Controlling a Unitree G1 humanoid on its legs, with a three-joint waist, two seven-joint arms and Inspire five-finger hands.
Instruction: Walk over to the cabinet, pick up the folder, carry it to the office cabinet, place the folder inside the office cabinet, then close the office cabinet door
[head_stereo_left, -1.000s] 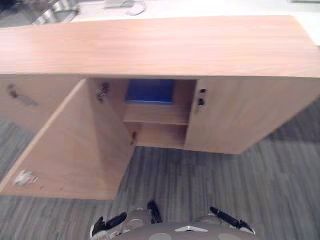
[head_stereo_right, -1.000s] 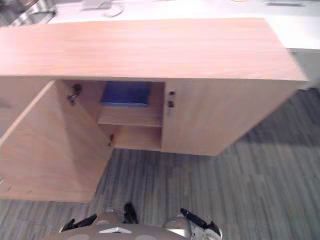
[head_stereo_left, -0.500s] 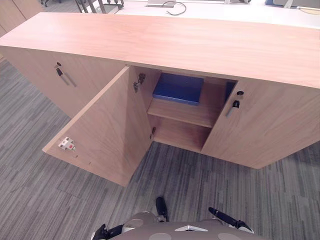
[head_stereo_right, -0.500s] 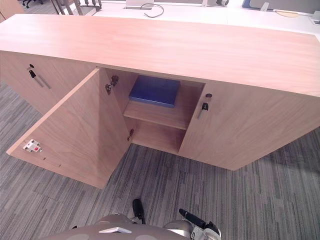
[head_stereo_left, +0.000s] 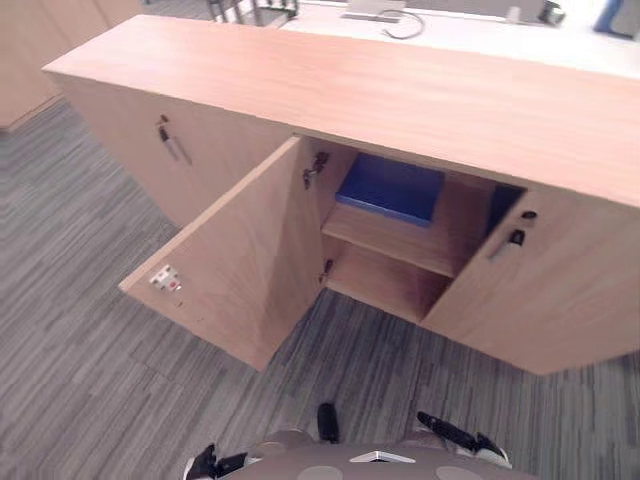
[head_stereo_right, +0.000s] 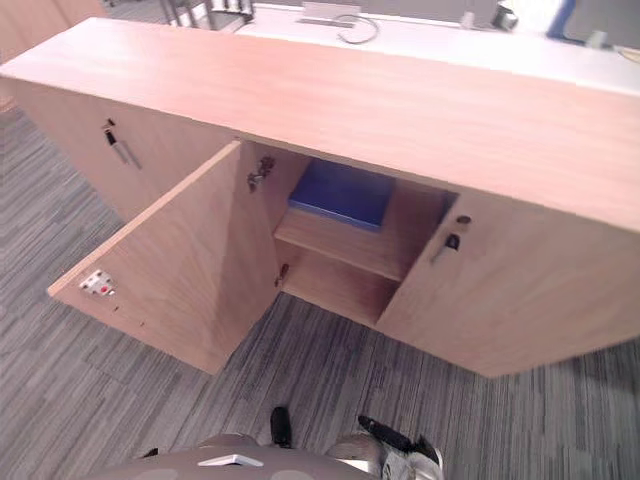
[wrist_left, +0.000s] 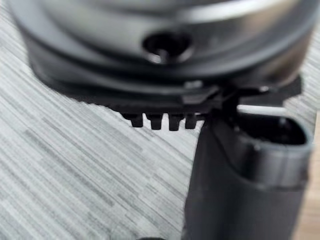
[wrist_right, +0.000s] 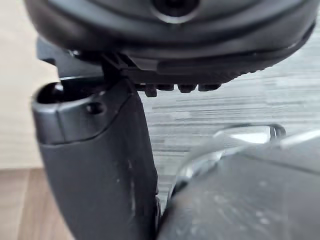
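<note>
Both hands hung low at the near edge of my head views, the left hand (head_stereo_left: 212, 463) and the right hand (head_stereo_left: 462, 438) apart from each other and above the grey striped carpet (head_stereo_left: 80, 330). From the left wrist camera I saw its thumb (wrist_left: 240, 190) standing free and the fingertips (wrist_left: 156, 121) in a short row over bare carpet; the hand was relaxed and held nothing. The right wrist camera showed the same for the other side: the thumb (wrist_right: 100, 165) out and the fingers loose, with nothing in its grasp.

The blue folder (head_stereo_left: 392, 190) lay flat on the upper shelf (head_stereo_left: 400, 245) inside the long wooden cabinet (head_stereo_left: 400, 100), well ahead of both hands and touching neither. The lower compartment (head_stereo_left: 385, 285) sat under that shelf. The open door (head_stereo_left: 240, 260) stood swung out towards me, ahead of the left hand, with a small white latch plate (head_stereo_left: 165, 278) on its inner face. Ahead of the right hand, the neighbouring door (head_stereo_left: 560, 300) was closed, with a dark key (head_stereo_left: 512, 240) near its edge. Beyond the cabinet, farther from both hands, ran a white desk (head_stereo_right: 450, 35).
</note>
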